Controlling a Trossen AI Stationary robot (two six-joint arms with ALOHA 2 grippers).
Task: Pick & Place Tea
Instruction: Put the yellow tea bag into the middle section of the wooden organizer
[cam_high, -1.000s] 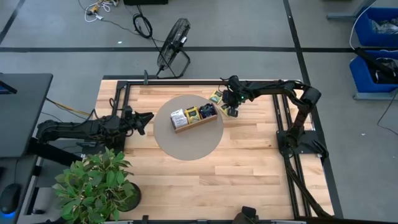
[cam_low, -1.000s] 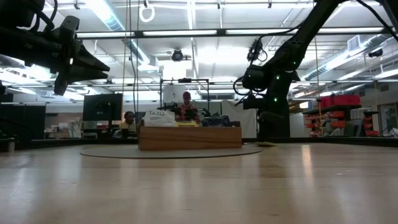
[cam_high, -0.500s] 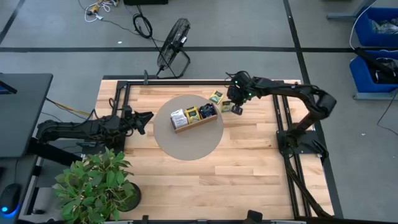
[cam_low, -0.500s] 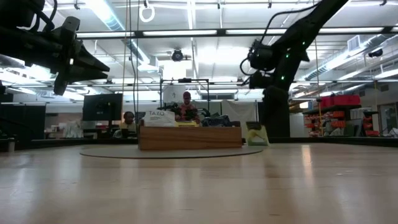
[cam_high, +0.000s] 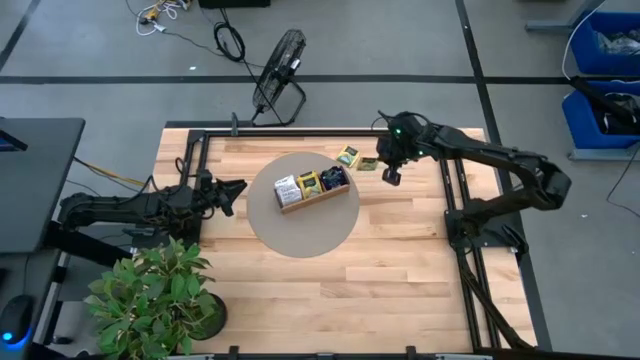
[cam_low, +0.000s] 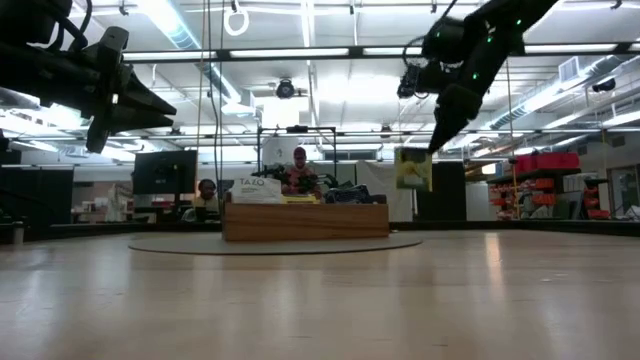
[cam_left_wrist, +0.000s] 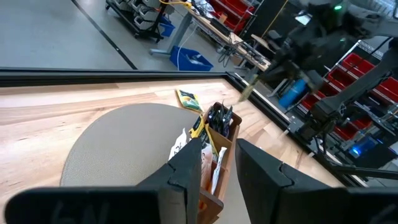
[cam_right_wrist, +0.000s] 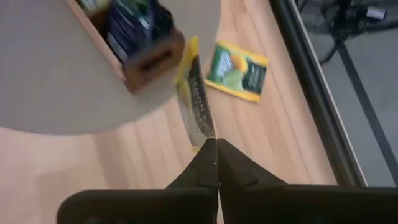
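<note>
We see a green-yellow tea packet (cam_low: 413, 168) pinched in the right hand (cam_right_wrist: 209, 144), lifted clear of the wooden worktop (cam_high: 400, 240) beside the tray (cam_high: 314, 190); the left hand (cam_left_wrist: 213, 163), fingers parted, waits opposite in the workshop.

Some lettering that can be read is "TAZO", in dark capitals on the white tea-bag packet (cam_low: 257, 189) standing at the left end of the long wooden tray (cam_low: 305, 221) in the low view. "LEMON" can be read on the held packet in the right wrist view; most other print is too small to read.
</note>
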